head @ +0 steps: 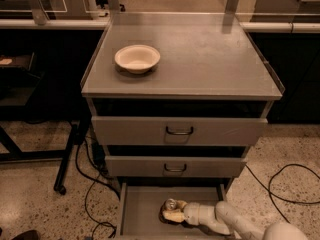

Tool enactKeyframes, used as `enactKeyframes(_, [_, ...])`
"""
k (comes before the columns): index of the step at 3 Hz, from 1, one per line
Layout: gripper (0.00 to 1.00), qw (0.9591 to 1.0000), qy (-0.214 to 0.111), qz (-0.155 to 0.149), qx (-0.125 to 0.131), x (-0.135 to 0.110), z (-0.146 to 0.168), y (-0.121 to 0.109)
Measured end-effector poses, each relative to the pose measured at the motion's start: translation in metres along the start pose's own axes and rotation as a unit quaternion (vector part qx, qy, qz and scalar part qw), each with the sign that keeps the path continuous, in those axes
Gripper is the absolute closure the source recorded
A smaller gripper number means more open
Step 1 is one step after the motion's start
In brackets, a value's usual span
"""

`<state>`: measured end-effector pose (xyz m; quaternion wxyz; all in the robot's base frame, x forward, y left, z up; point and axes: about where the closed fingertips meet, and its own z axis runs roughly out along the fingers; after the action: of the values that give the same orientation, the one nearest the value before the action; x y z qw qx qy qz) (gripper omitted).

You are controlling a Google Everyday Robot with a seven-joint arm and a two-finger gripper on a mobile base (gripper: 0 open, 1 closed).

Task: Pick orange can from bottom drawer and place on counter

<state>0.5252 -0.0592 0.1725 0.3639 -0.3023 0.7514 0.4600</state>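
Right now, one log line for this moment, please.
stage: pick | gripper: in bottom drawer, at can | can: in drawer, just being lifted | counter: bowl on it, no can
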Motion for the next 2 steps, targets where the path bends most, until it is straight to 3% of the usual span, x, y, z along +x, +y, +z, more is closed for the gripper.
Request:
enactKeyframes(1, [1.0, 0.9981, -0.023, -0.015, 0.056, -0.052, -0.057, 0.021])
enactKeyframes(2, [1.0, 0.9952, -0.012, -0.044, 0.086, -0.095, -0.098, 0.065])
